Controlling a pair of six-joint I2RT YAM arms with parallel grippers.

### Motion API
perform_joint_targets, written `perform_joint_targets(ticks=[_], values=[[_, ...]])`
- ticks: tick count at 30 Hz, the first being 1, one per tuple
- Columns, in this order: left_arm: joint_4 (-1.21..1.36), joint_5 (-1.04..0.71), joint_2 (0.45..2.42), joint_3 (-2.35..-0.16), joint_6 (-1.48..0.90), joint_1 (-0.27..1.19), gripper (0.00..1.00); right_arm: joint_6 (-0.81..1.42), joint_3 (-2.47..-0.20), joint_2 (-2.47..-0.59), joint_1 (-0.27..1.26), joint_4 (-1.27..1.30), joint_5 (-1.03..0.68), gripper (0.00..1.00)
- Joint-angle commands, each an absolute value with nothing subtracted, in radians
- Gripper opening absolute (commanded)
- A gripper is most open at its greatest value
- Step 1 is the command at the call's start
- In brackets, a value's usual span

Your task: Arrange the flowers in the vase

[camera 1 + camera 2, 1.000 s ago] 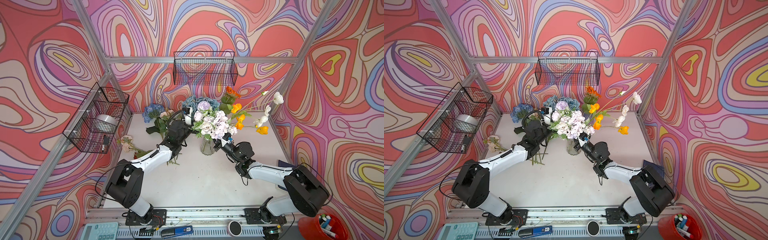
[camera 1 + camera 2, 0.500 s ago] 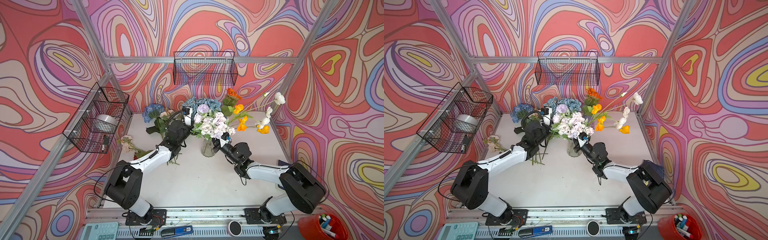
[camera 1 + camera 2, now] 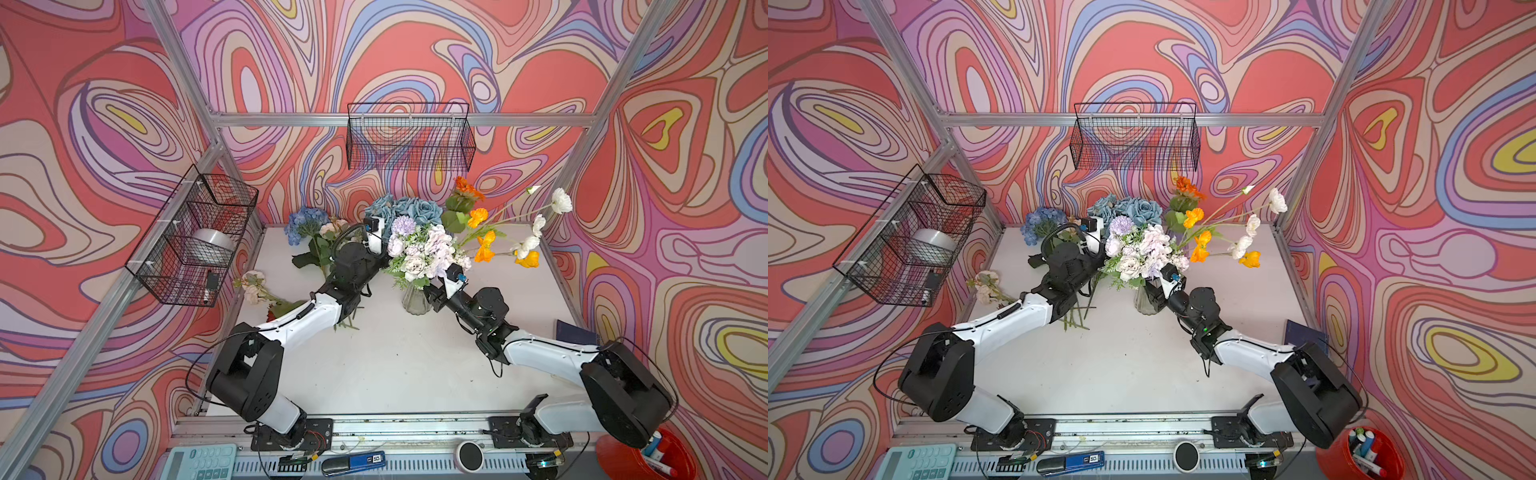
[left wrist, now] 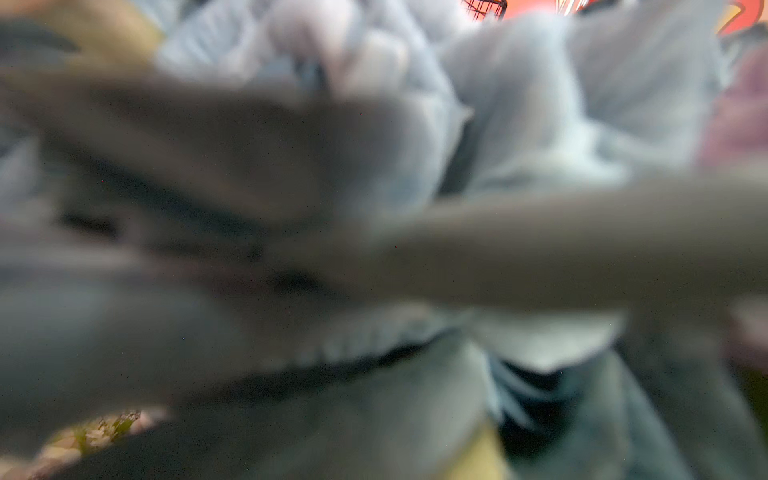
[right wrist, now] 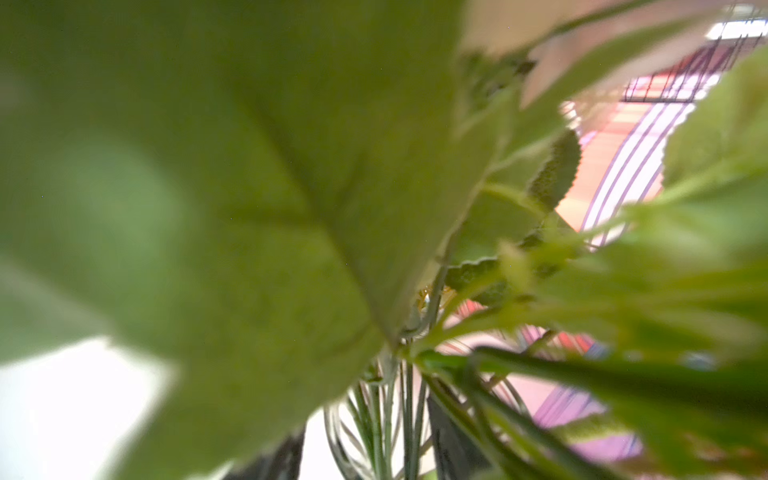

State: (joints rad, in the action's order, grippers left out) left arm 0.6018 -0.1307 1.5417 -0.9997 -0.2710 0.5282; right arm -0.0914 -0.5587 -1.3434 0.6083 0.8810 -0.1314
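Most of the flowers (image 3: 428,253) stood in the glass vase (image 3: 413,301) near the back of the white table (image 3: 395,365). Orange and white ones leaned out to the right. A blue bunch (image 3: 303,222) and a pale peach flower (image 3: 253,284) lay on the table off to the left. The right gripper (image 3: 431,293) sat just beside the vase, under the leaves, with its fingers (image 5: 446,436) apart. The left gripper (image 3: 376,245) was poked in among the blooms, and I could not tell if it was open or closed.
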Motion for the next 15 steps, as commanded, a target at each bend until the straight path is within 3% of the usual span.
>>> perform_joint_targets(ticks=[1,9,15], values=[[0.603,-0.132,1.504,-0.991,-0.277,0.520,0.68,-0.052,-0.555,-1.272,0.608,0.792,-0.164,0.57],[0.590,-0.121,1.489,-0.988,-0.276,0.521,0.69,-0.068,-0.594,-1.251,0.611,0.810,-0.158,0.54],[0.577,-0.126,1.486,-0.987,-0.270,0.520,0.68,-0.092,-0.611,-1.299,0.611,0.837,-0.157,0.17]])
